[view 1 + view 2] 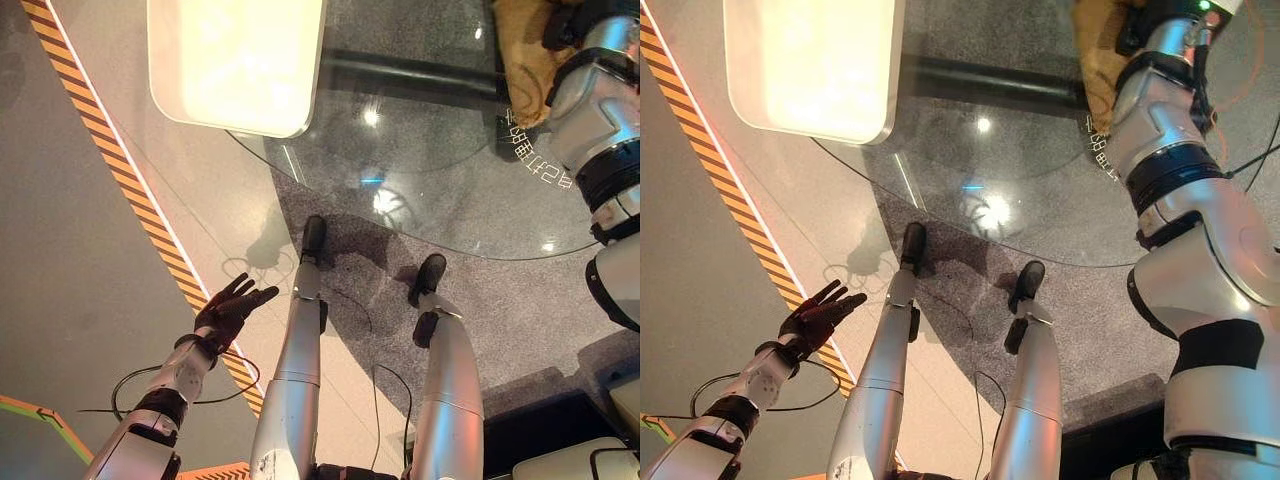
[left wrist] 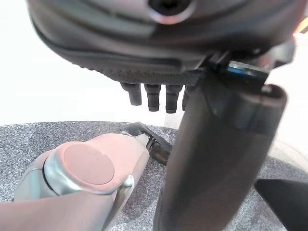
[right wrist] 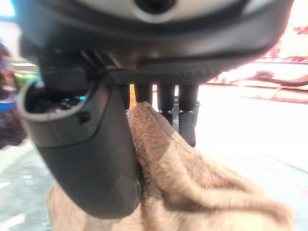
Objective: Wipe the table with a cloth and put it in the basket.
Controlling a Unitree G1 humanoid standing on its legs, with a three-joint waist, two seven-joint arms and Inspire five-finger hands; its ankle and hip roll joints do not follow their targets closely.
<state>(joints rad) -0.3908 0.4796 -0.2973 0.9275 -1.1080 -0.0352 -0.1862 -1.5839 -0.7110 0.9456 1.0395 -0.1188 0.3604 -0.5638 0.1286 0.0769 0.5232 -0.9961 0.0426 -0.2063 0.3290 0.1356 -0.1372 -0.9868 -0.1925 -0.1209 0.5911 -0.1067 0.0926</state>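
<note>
- The cloth, tan and towel-like, is being held against the glass bench near its far right edge, under the right robot hand.
- In the right wrist view, the thumb is seen pressed along one side of a raised fold and the fingers are seen reaching down past the other side; the fold is judged to be pinched between them.
- The left robot hand is being held out over the floor off the bench's near left edge, fingers spread and relaxed, grasping nothing.
- A pale rectangular object is noted at the bench's far left edge; whether it is the basket cannot be told.
- The cloth is judged soft, light and limp: it is expected to bunch and drag under pressure, not slide flat.
- A hold on a gathered fold is judged best for carrying; loose corners may trail or snag.
</note>
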